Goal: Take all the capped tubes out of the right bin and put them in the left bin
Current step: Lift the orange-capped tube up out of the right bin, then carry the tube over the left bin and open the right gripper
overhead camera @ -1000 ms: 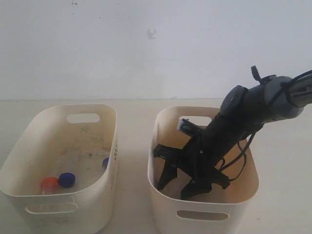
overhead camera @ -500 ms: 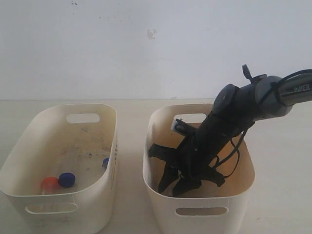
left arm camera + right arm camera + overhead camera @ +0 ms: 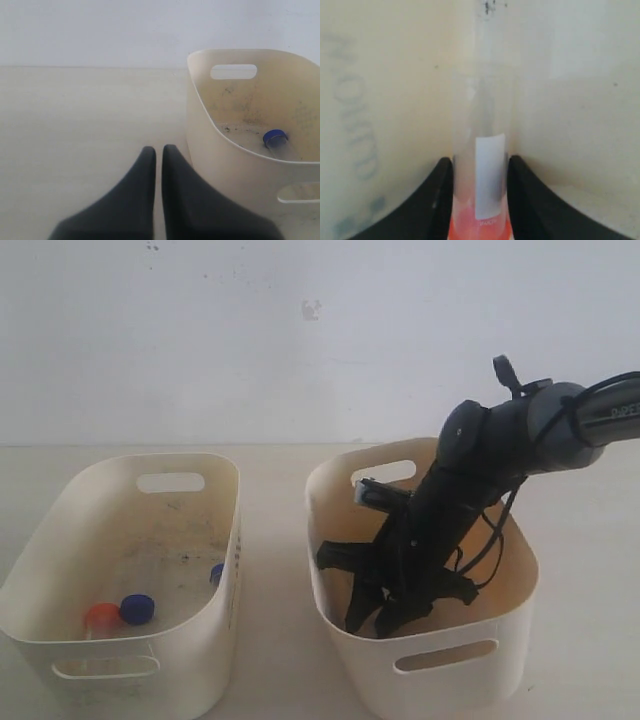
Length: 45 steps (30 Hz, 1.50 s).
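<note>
Down inside the right bin [image 3: 445, 680] my right gripper [image 3: 375, 615] is shut on a capped tube [image 3: 482, 110]. The tube is clear, has a white label and a red-orange cap end, and sits between the jaws close to the bin's inner wall [image 3: 385, 100]. That bin sits skewed, its front handle slot slanted. In the left bin [image 3: 60, 502] lie a red-orange capped tube [image 3: 102, 617] and two blue capped ones [image 3: 137, 608] [image 3: 216, 573]. My left gripper [image 3: 159, 150] is shut and empty over the table beside the left bin [image 3: 220, 155], where a blue capped tube [image 3: 275, 137] shows.
Both bins stand side by side on a pale wooden table [image 3: 270, 640] against a white wall [image 3: 300, 340]. A narrow strip of table separates them. The right arm's cables [image 3: 495, 540] hang into the right bin.
The right jaws have closed from about half open onto the tube. The right bin has shifted and now sits skewed. The left bin and its tubes have not moved.
</note>
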{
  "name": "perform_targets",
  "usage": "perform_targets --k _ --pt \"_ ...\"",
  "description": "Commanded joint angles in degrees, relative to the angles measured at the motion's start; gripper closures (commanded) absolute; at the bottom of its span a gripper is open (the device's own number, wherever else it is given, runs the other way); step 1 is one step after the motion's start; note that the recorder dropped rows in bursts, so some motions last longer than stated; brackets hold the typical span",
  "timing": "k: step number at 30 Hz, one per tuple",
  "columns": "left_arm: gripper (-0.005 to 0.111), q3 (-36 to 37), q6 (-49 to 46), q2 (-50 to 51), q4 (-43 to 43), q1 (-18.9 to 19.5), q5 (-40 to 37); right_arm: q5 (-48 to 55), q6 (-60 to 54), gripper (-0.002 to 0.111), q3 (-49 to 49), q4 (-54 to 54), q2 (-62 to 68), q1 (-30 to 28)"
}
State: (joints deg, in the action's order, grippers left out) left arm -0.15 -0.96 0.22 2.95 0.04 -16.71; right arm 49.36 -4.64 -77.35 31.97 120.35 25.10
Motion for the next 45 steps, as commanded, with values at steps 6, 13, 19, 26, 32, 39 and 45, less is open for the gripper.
perform_targets --k 6,13,19,26,32,39,45 --pt "0.103 0.2 -0.1 -0.2 0.2 0.3 0.2 -1.4 -3.8 0.109 0.7 -2.1 -7.0 -0.5" --pt "0.103 0.2 -0.1 -0.2 0.2 0.3 0.2 -1.8 -5.8 0.108 0.7 0.3 -9.1 -0.5" --pt "0.103 0.2 -0.1 -0.2 0.2 0.3 0.2 -1.9 -6.1 0.108 0.7 -0.2 -10.2 -0.5" --pt "0.103 0.2 -0.1 -0.2 0.2 0.3 0.2 -4.4 -5.0 0.108 0.7 -6.2 -17.4 -0.5" --pt "0.103 0.2 -0.1 -0.2 0.2 0.3 0.2 -4.1 -7.9 0.108 0.7 -5.3 -23.1 -0.5" --pt "0.103 0.2 -0.1 -0.2 0.2 0.3 0.2 -2.6 -28.5 0.108 0.7 18.8 -25.8 -0.4" --pt "0.103 0.2 -0.1 -0.2 0.2 0.3 0.2 -4.7 -42.9 0.108 0.7 31.4 -23.6 6.6"
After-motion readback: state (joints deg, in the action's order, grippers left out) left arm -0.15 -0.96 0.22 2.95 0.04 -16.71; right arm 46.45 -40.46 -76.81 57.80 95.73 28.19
